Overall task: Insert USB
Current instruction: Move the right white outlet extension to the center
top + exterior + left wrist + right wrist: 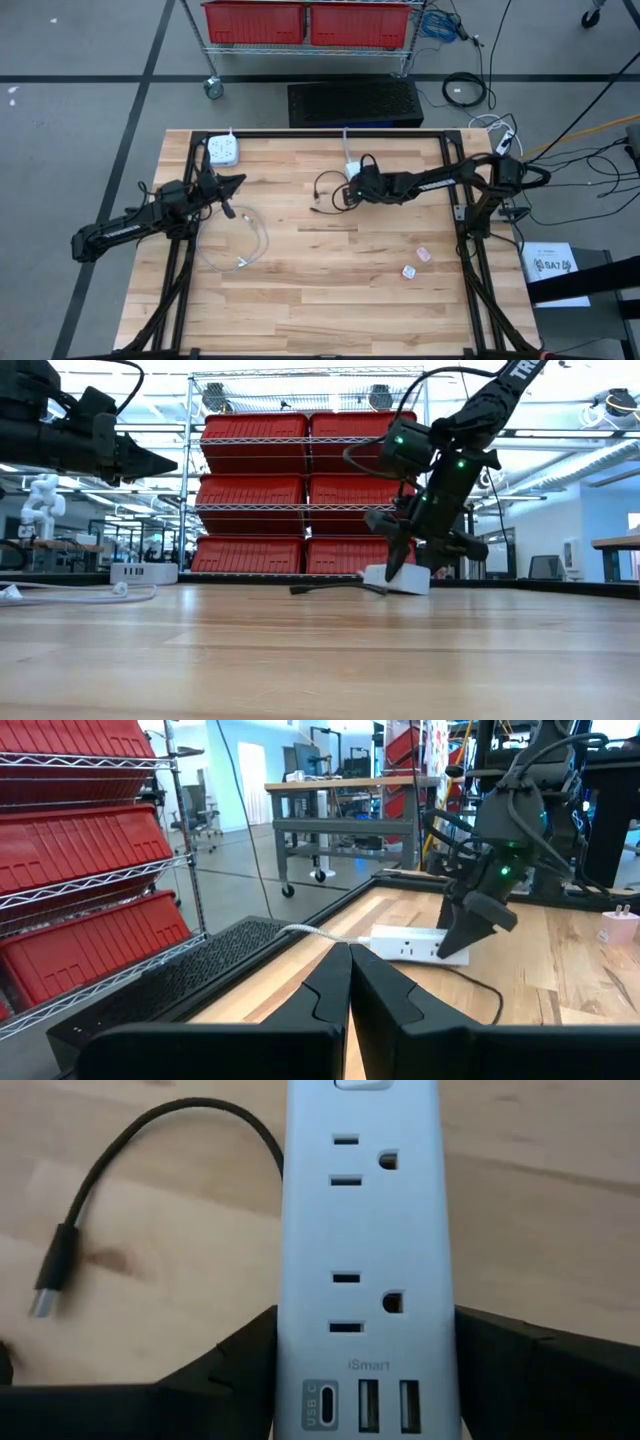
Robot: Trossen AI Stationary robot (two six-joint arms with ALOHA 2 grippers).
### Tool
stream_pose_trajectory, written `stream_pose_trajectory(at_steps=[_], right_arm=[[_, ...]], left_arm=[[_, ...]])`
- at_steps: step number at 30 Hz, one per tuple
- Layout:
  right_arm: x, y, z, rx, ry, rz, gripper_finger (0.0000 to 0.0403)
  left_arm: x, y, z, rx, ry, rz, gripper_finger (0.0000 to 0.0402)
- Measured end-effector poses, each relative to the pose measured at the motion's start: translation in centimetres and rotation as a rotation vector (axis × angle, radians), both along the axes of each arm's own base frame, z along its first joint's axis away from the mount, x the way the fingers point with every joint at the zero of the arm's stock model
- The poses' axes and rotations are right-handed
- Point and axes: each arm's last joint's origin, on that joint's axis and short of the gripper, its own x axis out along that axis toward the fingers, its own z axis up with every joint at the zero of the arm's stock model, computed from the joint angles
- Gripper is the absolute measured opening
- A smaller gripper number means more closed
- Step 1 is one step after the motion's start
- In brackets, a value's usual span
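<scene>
Strip (366, 1250) sits clamped in right gripper (366, 1380), so I'd hold it steady while left gripper (232, 184), fingers together, fetches black plug (52, 1280) at 9 o'clock.

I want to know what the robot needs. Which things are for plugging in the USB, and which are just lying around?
For the job:
- white power strip, between the right gripper's fingers
- black USB cable, loose beside it
- left gripper, shut, holding nothing

Lying about:
- white cable
- white charger block
- two small white pieces
</scene>
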Motion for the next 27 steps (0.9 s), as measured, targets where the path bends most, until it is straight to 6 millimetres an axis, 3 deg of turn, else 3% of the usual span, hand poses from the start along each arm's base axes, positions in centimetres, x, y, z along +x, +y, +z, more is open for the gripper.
stream_pose_trajectory(at_steps=[8,12,19,27], right_arm=[[0.2,2.3,-0.1,0.020,0.010,0.040,0.0211],[0.3,3.0,-0.1,-0.017,0.018,0.046,0.0235],[0.1,2.6,-0.3,-0.026,0.050,0.074,0.0290],[-0.3,1.1,0.1,-0.076,0.088,0.093,0.0297]], left_arm=[[0.0,0.0,0.0,0.000,-0.001,0.000,0.0018],[0.0,0.0,0.0,0.000,0.000,0.000,0.0018],[0.0,0.0,0.0,0.000,-0.001,0.000,0.0018],[0.0,0.0,0.0,0.000,0.000,0.000,0.0018]])
